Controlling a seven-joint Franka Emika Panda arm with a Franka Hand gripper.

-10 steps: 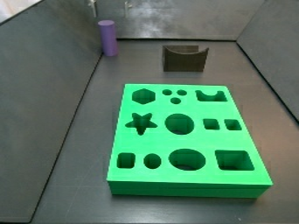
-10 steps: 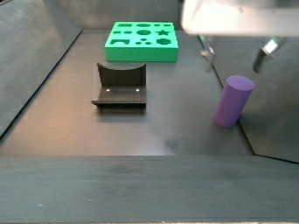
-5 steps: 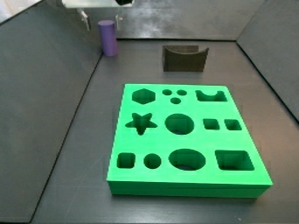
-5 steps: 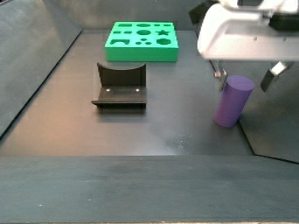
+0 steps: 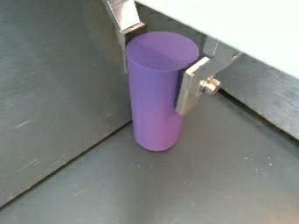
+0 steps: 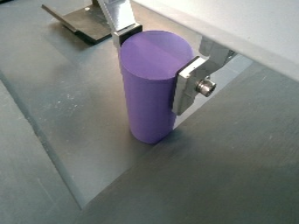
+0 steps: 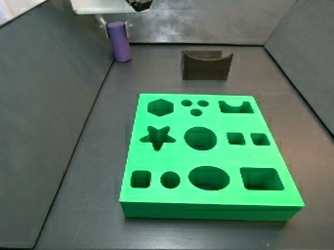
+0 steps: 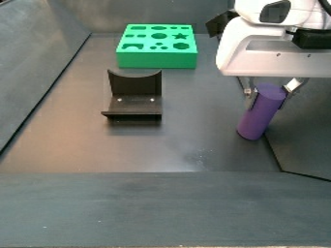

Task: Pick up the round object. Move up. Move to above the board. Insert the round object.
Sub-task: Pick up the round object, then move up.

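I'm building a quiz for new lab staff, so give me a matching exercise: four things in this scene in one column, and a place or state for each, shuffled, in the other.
Things:
1. purple peg
2. green board
3. fixture
4. gripper

Places or states:
A. lies flat, every cutout empty
B. stands upright on the floor by the wall
C. dark L-shaped bracket between board and peg in a side view
D. lowered, one finger on each side of the peg

Pairs: 1-B, 2-A, 3-C, 4-D
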